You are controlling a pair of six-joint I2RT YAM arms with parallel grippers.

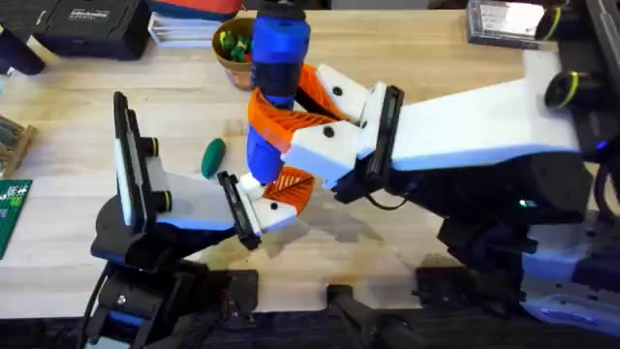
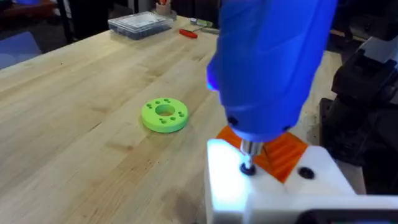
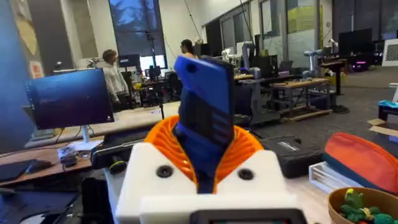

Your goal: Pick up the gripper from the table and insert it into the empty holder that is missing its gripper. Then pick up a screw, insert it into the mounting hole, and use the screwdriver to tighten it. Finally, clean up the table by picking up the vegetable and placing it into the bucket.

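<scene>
- Screw-tightening step, I judge. My right gripper [image 1: 291, 121] has its fingers clamped on the screwdriver [image 1: 276, 68], blue body upright.
- Key relation: driver bit [image 2: 247, 149] points straight down onto the screw [image 2: 247, 168] in the white holder [image 2: 249, 186]; bit axis looks in line w/ the hole.
- The holder is part of the left gripper, just under the driver.
- Right arm reaches in from 3 o'clock, wrist level.
- Vegetable [image 1: 213, 157] lies on the table [image 1: 417, 58] at 9 o'clock of the driver; bucket [image 1: 232, 48] at 11.
</scene>
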